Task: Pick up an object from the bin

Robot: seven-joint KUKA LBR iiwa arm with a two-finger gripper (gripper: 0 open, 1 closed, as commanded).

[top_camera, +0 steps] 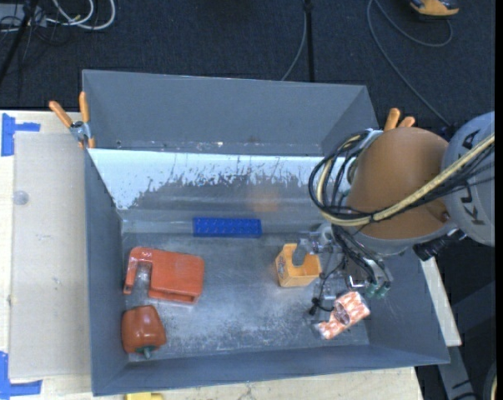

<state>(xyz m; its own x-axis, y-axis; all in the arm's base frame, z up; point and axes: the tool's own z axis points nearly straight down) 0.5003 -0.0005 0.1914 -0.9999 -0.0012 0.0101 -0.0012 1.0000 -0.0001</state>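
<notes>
My gripper hangs low in the bin's right part, under the arm's wrist. Just below it and touching its lower end lies a crumpled red-and-white packet, near the bin's front right corner. Directly left of the gripper stands a small yellow-orange block with a grey piece on top, close against the gripper's side. Whether anything sits inside the gripper is hidden by its dark body and cables.
A flat blue brick lies at the foot of the back wall. A red-orange blocky tool and a dark red rounded thing lie at the front left. The bin's sloped walls close in on the right of the gripper.
</notes>
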